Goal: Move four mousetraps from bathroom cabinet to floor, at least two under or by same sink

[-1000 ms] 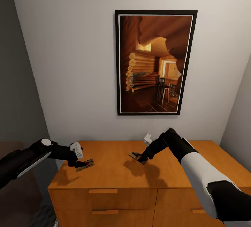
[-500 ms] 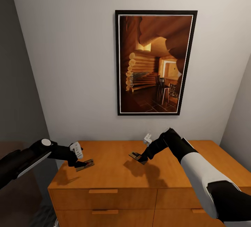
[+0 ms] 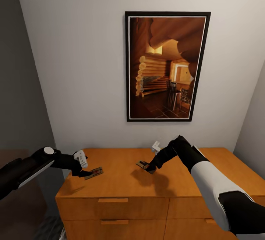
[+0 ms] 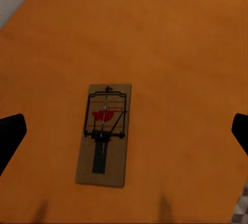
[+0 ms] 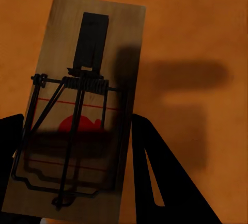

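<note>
Two mousetraps show on the orange-brown cabinet (image 3: 121, 183). One mousetrap (image 3: 94, 172) (image 4: 103, 133) lies flat near the top's left end. My left gripper (image 3: 84, 174) (image 4: 124, 131) hovers over it, open, with its fingertips (image 4: 11, 131) wide on either side. The other mousetrap (image 3: 142, 165) (image 5: 77, 105) sits between the fingers (image 5: 155, 172) of my right gripper (image 3: 148, 166) (image 5: 77, 152), which is shut on its long edges just above the cabinet top. The bathroom sink is out of view.
A framed picture (image 3: 167, 66) hangs on the pale wall behind the cabinet. Drawer fronts with wooden bar handles (image 3: 112, 200) face me. A dark wall (image 3: 18, 85) stands at the left, and a sliver of tiled floor (image 4: 242, 214) shows past the cabinet's edge.
The camera has moved: cabinet, wall and picture sit slightly further right. The left mousetrap shifted with the cabinet; the right one stayed with my right gripper.
</note>
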Available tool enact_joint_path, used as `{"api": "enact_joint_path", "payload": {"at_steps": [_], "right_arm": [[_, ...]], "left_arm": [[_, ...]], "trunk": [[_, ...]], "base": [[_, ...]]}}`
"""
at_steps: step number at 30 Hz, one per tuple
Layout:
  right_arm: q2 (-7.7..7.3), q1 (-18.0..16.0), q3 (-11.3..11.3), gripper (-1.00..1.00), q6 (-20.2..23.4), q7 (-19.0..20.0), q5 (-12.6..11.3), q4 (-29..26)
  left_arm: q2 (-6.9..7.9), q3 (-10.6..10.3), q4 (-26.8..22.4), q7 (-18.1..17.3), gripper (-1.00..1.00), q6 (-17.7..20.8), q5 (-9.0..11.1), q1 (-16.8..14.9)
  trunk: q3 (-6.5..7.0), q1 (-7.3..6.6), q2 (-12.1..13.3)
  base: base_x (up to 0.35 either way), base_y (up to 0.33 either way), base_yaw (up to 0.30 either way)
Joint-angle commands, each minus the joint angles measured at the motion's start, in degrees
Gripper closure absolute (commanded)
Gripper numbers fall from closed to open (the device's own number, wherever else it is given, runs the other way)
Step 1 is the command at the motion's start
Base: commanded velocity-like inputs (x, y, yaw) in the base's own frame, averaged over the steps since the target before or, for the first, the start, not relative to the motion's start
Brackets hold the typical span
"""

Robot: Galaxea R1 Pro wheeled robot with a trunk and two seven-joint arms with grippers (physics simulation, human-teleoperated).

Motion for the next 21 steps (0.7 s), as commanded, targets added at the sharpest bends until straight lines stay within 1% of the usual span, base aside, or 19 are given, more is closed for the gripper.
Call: {"api": "enact_joint_path", "payload": {"at_steps": [1,21], "right_arm": [[-0.02,-0.04,0.12,1.00,0.80,0.27,0.02,-0.11],[0.00,-0.04,0.12,1.00,0.80,0.27,0.02,-0.12]], "left_arm": [[0.05,-0.18,-0.03,0.11,-1.00,0.47,0.60,-0.11],[0.05,-0.01,-0.06,0.13,-1.00,0.44,0.65,-0.11]], "trunk": [[-0.09,0.01,-0.07],[-0.09,0.01,-0.07]], "base": [[-0.019,0.040,0.000],[-0.002,0.005,0.000]]}}
